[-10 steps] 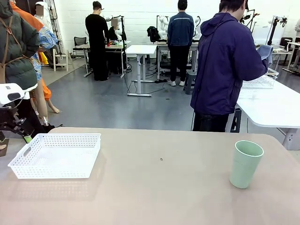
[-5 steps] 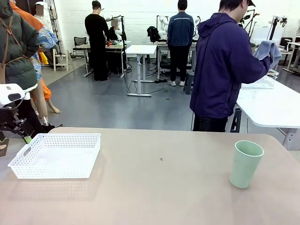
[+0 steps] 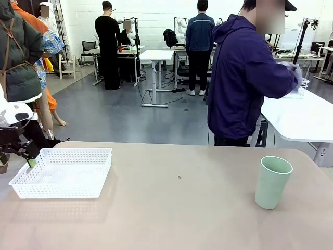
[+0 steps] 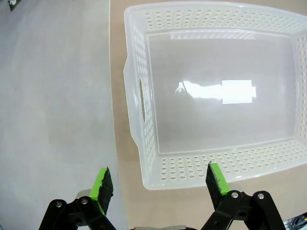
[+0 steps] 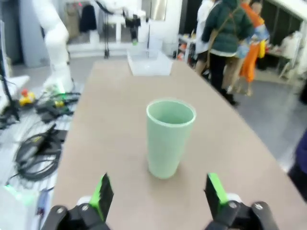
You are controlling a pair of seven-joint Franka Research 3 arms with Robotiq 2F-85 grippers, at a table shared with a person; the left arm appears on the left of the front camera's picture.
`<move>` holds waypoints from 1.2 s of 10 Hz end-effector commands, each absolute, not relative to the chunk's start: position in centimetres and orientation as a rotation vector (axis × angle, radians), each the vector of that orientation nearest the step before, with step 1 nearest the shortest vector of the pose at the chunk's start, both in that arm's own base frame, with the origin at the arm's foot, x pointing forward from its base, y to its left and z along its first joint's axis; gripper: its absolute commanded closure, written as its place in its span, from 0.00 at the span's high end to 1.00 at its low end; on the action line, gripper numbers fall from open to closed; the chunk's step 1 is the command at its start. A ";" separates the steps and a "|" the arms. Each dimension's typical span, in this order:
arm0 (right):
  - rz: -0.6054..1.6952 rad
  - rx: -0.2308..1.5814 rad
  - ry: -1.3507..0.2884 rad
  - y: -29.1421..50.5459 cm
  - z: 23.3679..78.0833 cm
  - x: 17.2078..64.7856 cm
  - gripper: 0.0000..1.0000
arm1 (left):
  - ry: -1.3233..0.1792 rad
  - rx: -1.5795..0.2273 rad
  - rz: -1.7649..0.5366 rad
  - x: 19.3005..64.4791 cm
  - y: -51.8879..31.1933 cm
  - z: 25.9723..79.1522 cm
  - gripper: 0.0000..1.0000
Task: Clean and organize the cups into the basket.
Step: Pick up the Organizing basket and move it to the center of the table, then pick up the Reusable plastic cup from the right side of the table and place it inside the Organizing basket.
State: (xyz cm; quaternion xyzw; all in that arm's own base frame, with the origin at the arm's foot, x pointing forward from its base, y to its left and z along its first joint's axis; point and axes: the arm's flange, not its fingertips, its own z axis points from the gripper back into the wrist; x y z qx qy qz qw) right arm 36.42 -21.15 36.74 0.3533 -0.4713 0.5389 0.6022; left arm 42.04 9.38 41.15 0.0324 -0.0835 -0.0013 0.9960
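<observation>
The left gripper [image 4: 159, 181] hangs over the left end of the basket [image 3: 61, 152], its fingers spread wide and holding nothing. In its wrist view one green pad [image 4: 102, 183] stands over the grey floor past the table edge. The other is over the basket's near wall, by a corner. The basket sits flat near the left edge of the table [image 3: 177, 213], with a handle slot in the short side facing the gripper.

Near the table's right edge, well apart from the basket, the mint cup [image 3: 272, 182] stands upright, mouth up. The right gripper [image 5: 159, 190] faces it from just short of it, fingers released and touching nothing. Beyond the far edge, right of centre, a person [image 3: 244, 78] in a dark purple jacket is turned toward a white table [image 3: 307, 119].
</observation>
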 end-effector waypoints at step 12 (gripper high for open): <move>1.193 0.878 -0.866 -17.4 30.4 39.5 1.00 | -0.095 0.050 0.003 43.4 9.9 37.3 1.00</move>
